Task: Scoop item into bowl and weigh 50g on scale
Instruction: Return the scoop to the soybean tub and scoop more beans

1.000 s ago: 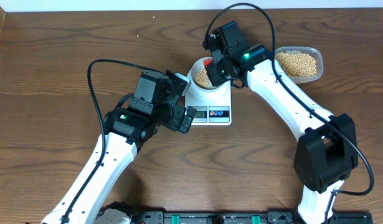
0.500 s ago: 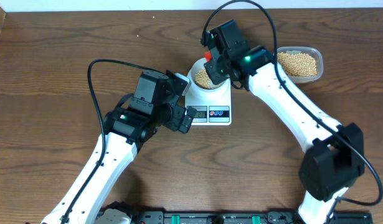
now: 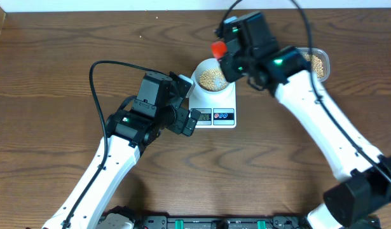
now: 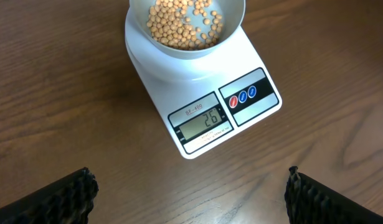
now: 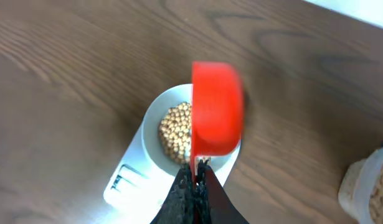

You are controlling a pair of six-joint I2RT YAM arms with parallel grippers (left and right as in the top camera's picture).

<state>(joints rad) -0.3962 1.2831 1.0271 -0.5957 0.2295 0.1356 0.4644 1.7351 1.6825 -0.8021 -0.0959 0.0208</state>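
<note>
The white bowl [image 3: 202,67] stands on the white scale [image 3: 228,104] and holds tan beans [image 3: 211,77]. In the left wrist view the bowl [image 4: 141,45] sits above the scale [image 4: 179,74], whose display reads 26. My right gripper [image 5: 195,176] is shut on the handle of a red scoop [image 5: 216,115], held above the bowl [image 5: 152,118]. The scoop also shows in the overhead view [image 3: 217,49]. My left gripper [image 4: 188,193] is open and empty, just left of the scale.
A clear plastic tub [image 3: 320,62] with more beans stands at the right of the scale, partly hidden by my right arm. It also shows in the right wrist view [image 5: 365,186]. The wooden table's far edge [image 3: 119,13] is behind.
My right arm has lifted and moved right and back, taking the red scoop up out of the bowl. The left arm has not moved.
</note>
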